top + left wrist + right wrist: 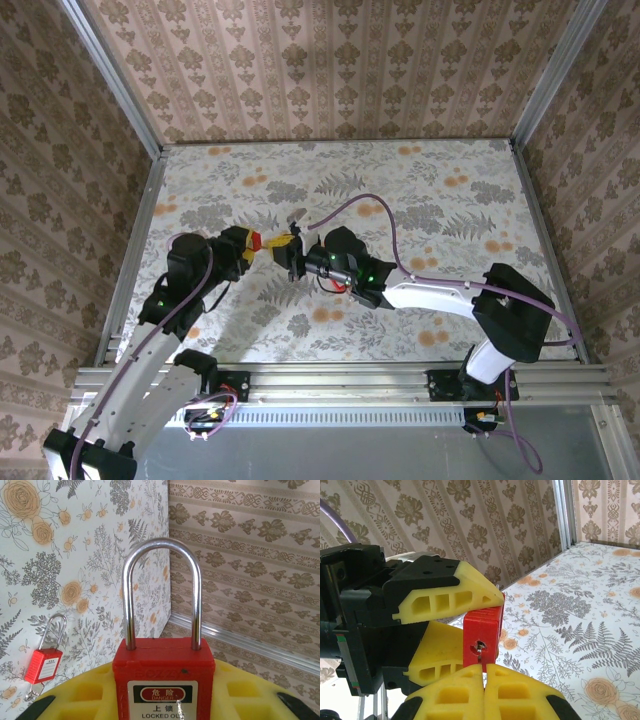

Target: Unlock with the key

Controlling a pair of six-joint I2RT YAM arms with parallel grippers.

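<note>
Key (479,652) at the keyhole, held up over the middle of the tabletop (420,190).

Right fingers (512,690) are pressed together, tips just under the red padlock (482,625). They appear to pinch the thin key, whose metal shows in the keyhole. Left fingers (445,600) clamp the padlock body from both sides, and both legs of the shackle (162,580) are seated. To turn it well, I judge the right wrist should roll about the key's own axis without sideways pull, since so thin a key could slip or bend. The left hold must resist the twist. A second small padlock (44,664) lies on the tabletop, well apart.
</note>
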